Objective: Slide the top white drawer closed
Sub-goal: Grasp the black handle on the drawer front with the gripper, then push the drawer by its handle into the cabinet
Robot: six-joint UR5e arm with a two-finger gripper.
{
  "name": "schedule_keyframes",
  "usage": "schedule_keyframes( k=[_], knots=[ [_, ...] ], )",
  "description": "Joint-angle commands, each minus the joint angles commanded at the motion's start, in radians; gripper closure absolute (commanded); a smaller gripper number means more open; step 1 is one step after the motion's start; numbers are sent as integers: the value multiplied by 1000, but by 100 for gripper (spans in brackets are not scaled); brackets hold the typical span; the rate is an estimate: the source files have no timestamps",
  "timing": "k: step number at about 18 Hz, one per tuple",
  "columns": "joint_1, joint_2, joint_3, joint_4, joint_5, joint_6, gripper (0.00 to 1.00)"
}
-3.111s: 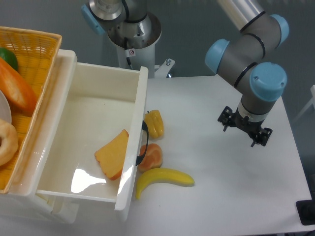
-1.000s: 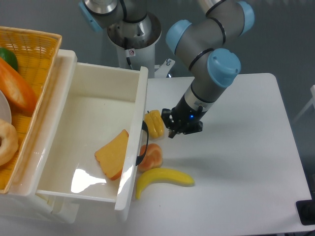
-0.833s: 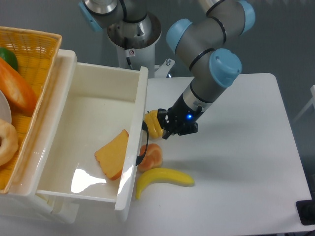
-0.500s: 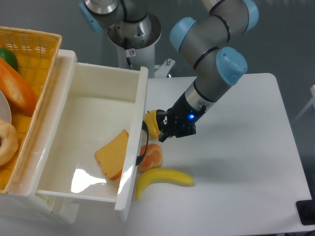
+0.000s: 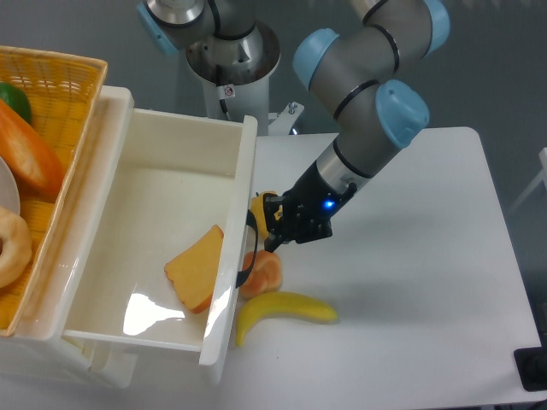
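The top white drawer [image 5: 232, 213] stands pulled far out to the right of its cabinet, with a yellow-orange wedge [image 5: 197, 269] lying inside it. Its black curved handle [image 5: 249, 248] is on the front panel. My gripper [image 5: 275, 227] is well above the table right at the drawer front, close to the upper end of the handle. It partly covers a yellow pepper [image 5: 258, 205]. The dark fingers are nearly shut.
A bread roll [image 5: 263, 273] and a banana [image 5: 286, 312] lie on the table against the drawer front, below the gripper. A yellow wicker basket [image 5: 60, 94] with food sits on the cabinet at the left. The robot base [image 5: 226, 51] stands behind.
The arm has swung from the table's right side leftwards to the drawer front. In the last second the gripper crept further left over the yellow pepper. The drawer has not moved.
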Motion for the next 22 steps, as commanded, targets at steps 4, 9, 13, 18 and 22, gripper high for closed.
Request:
schedule_keyframes(
  k=[4,9,13,18,22],
  knots=[
    [-11,2,-2,-3,0,-11,95],
    [-38,3,0,-12,0,-25,95],
    [-48,12,-2,-14,0,-40,95],
    [-67,17,-8,-14,-3,-51,95],
    [-97,35,-9,-14,-5,-81,95]
  ],
)
